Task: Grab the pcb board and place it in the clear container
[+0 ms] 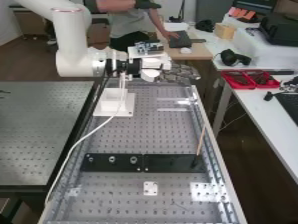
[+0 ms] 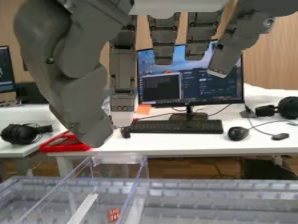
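Note:
The hand (image 1: 178,74) is above the far end of the perforated bench, its fingers extended and relaxed. The clear container (image 1: 176,109) stands on the bench below it, near the right rail. In the wrist view the hand (image 2: 123,80) has its thumb and fingers apart with nothing between them. Beyond them, lower down, are the see-through walls of the clear container (image 2: 118,159). A small red piece with pale marks (image 2: 114,215), possibly the pcb board, shows through the container; whether it lies inside I cannot tell.
A white stand (image 1: 114,102) is beside the container. Black plates (image 1: 116,162) with round fittings cross the bench, a thin wooden stick (image 1: 201,141) leaning up at their right end. Nearer is a small white plate (image 1: 150,188). Red trays (image 1: 247,80) sit on the side table.

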{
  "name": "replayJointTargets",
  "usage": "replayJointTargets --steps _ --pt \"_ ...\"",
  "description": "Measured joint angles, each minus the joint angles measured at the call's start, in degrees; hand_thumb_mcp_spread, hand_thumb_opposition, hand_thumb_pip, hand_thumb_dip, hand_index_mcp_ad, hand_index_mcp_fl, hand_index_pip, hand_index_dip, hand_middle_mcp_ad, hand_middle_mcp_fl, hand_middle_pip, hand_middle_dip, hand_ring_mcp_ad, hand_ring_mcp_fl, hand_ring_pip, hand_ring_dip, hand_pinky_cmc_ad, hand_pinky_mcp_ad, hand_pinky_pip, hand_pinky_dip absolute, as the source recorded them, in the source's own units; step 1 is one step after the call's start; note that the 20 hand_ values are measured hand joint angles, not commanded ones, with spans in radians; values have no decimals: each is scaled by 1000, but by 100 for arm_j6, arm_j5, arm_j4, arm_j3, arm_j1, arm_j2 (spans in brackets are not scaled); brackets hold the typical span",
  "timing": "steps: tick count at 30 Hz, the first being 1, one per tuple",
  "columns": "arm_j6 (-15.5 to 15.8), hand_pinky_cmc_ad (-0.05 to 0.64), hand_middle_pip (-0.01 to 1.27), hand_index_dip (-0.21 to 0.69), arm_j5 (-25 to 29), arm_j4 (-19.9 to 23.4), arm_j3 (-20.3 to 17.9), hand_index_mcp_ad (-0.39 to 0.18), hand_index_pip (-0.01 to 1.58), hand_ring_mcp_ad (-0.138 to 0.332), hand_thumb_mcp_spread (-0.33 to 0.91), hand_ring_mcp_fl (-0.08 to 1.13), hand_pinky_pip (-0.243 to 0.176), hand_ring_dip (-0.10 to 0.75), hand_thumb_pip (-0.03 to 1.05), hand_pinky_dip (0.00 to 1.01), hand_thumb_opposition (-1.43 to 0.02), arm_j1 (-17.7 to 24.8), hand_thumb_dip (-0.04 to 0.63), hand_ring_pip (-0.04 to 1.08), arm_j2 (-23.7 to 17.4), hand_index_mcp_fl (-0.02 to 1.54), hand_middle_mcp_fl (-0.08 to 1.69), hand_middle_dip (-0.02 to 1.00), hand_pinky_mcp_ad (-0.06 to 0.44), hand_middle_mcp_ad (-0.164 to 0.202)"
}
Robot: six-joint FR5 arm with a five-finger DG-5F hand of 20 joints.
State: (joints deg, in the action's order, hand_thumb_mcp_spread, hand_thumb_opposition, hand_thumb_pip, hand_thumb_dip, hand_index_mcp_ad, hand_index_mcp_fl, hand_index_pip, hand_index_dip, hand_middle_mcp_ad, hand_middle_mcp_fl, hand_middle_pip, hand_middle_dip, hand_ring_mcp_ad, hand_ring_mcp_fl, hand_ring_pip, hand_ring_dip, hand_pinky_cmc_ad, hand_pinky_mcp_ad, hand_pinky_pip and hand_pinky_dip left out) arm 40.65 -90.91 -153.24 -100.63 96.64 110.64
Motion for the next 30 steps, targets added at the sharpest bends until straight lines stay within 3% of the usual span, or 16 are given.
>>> replayJointTargets --steps 6,12,18,23,30 --pt "52 312 140 17 303 -193 -368 -131 756 147 356 0 -91 16 648 489 -883 -157 265 87 -687 236 10 140 192 91" --pt "220 312 140 66 673 -428 -649 -131 511 143 353 0 -93 16 593 494 -869 -290 265 87 -1379 239 10 140 195 87" --pt "346 328 140 103 855 -805 -675 -131 384 148 354 0 -101 23 593 492 -857 -433 265 79 -1662 258 10 140 234 91" --pt "395 346 140 127 861 -950 -580 -131 340 145 358 0 -103 21 583 492 -857 -484 265 79 -1702 271 10 140 234 87" --pt "480 347 140 143 826 -916 -541 -131 307 145 363 0 -103 21 583 492 -853 -524 265 79 -1765 271 10 140 248 87"
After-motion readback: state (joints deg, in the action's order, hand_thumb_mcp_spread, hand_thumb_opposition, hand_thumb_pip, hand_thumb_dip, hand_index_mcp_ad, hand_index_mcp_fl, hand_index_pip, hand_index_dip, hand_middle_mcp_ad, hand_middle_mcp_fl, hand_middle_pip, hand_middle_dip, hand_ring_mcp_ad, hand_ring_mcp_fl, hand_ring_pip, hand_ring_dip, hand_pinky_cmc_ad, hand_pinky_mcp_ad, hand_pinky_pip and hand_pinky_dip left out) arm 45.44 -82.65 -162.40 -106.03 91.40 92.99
